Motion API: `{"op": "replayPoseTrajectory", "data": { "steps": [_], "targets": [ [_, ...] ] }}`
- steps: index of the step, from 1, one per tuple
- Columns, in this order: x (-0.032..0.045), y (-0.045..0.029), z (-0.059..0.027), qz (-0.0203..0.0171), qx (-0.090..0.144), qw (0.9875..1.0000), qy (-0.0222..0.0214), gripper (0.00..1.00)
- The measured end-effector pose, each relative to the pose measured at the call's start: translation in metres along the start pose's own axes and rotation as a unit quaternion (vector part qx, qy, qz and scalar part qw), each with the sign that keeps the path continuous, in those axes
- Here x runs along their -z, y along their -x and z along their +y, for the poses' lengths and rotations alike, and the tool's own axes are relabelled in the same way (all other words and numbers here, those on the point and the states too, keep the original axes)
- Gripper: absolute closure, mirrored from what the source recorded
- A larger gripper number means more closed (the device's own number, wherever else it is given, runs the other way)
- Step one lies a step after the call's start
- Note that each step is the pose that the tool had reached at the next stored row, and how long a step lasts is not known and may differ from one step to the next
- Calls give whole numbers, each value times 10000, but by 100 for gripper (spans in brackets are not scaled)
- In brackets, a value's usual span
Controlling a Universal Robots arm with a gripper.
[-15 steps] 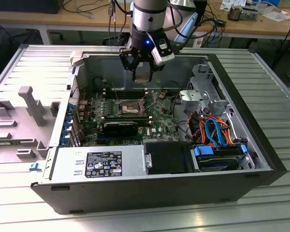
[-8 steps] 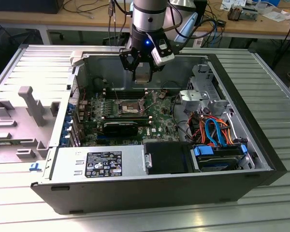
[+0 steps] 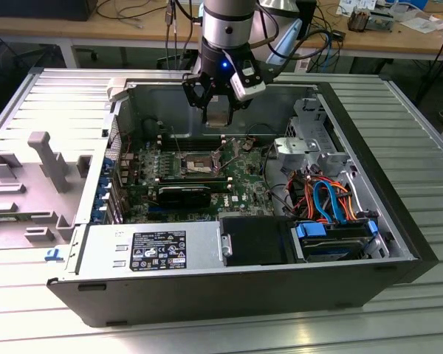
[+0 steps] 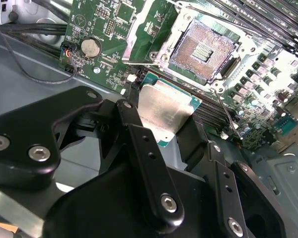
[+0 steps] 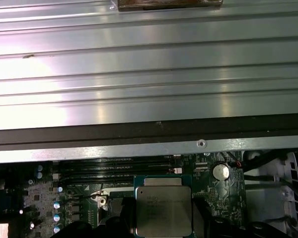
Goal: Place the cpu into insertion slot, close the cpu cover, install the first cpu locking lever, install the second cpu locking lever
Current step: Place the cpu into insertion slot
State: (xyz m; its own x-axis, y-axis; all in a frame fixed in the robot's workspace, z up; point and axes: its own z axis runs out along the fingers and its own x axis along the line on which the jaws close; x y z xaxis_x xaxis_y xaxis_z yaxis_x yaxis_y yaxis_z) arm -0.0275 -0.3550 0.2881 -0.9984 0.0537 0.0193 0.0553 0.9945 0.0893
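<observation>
My gripper (image 3: 220, 112) hangs over the open computer case and is shut on the cpu (image 3: 220, 118), a flat square chip with a silvery top. In both wrist views the cpu (image 4: 164, 111) (image 5: 164, 210) sits gripped between the black fingers (image 4: 139, 139), held in the air above the green board. The insertion slot (image 4: 203, 49) (image 3: 196, 164), with its tan-gold centre, lies bare a short way off the chip. The cpu cover (image 4: 130, 39) stands swung up beside the slot. A thin locking lever (image 4: 227, 113) sticks up at the slot's other side.
Long black memory sticks (image 4: 268, 20) run beside the slot, and a coin cell (image 4: 91, 47) sits on the board. The case holds a power supply (image 3: 151, 251), a black box (image 3: 255, 240) and a drive cage with coloured cables (image 3: 328, 199). A grey plastic part (image 3: 48, 158) lies on the table.
</observation>
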Motion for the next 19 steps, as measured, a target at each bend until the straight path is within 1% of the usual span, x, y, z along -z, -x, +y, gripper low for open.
{"op": "replayPoseTrajectory", "data": {
  "steps": [19],
  "targets": [
    [-2,0,0,-7,-81,10000,1,46]
  ]
}}
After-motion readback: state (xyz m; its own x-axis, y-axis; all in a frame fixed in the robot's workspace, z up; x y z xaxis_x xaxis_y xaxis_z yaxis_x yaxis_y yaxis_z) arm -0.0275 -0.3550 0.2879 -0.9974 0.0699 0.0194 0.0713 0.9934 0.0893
